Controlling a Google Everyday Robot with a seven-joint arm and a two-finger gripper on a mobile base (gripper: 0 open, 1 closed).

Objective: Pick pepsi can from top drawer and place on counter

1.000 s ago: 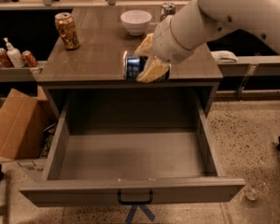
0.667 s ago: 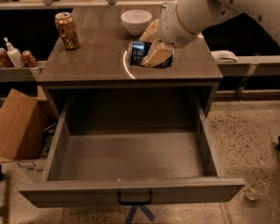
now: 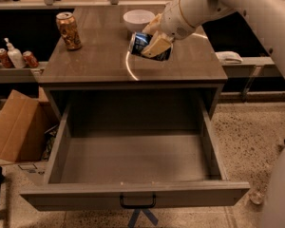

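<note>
My gripper [image 3: 152, 42] is shut on the pepsi can [image 3: 143, 44], a dark-blue can held tilted on its side, a little above the middle of the counter [image 3: 99, 63]. The tan fingers [image 3: 156, 45] cover much of the can; its silver end faces left. The white arm comes in from the upper right. The top drawer [image 3: 133, 194] is pulled fully out below the counter, and its grey inside holds nothing that I can see. Its small black handle [image 3: 137, 202] is at the middle of the front.
An orange-gold can [image 3: 69, 31] stands at the counter's back left. A white bowl [image 3: 138, 19] sits at the back middle, just behind the gripper. A cardboard box [image 3: 16, 127] stands on the floor at left. Bottles [image 3: 13, 56] sit on a low shelf at far left.
The gripper has carried the pepsi can back from the counter's front edge toward its middle, nearer the white bowl. The drawer has not moved.
</note>
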